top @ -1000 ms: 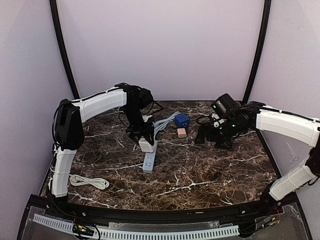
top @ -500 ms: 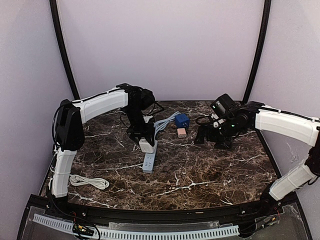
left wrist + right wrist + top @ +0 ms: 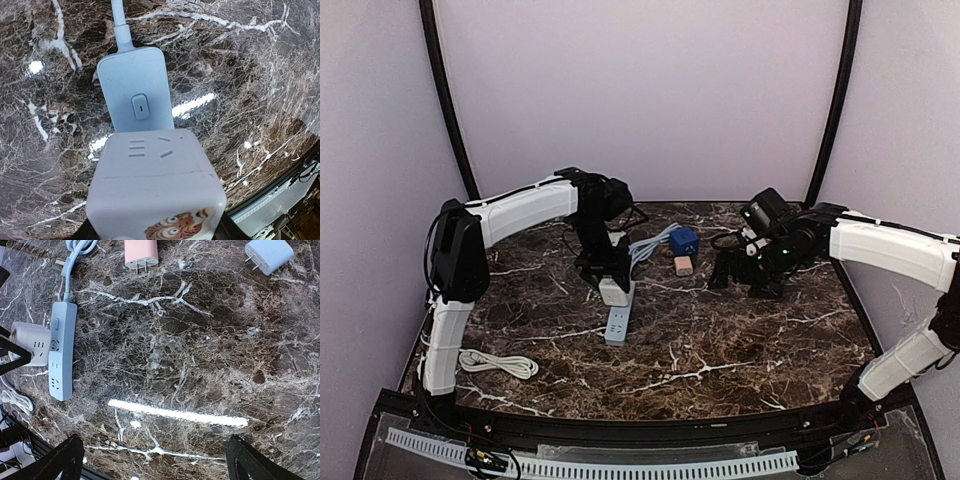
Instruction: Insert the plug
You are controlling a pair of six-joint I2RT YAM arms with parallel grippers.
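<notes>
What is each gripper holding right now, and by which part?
The left gripper holds the white cube adapter by two opposite sides, at its stickered end, over the power strip. The right gripper is open and holds nothing.

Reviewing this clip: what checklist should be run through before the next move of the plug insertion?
1. The left tool holds the white adapter: ok.
2. The adapter is over the power strip, past its switch: ok.
3. The prongs are aligned with a socket: cannot tell, hidden under the adapter.
4. The right tool is open and away from the strip: ok.
5. The pink plug lies apart from the strip: ok.
</notes>
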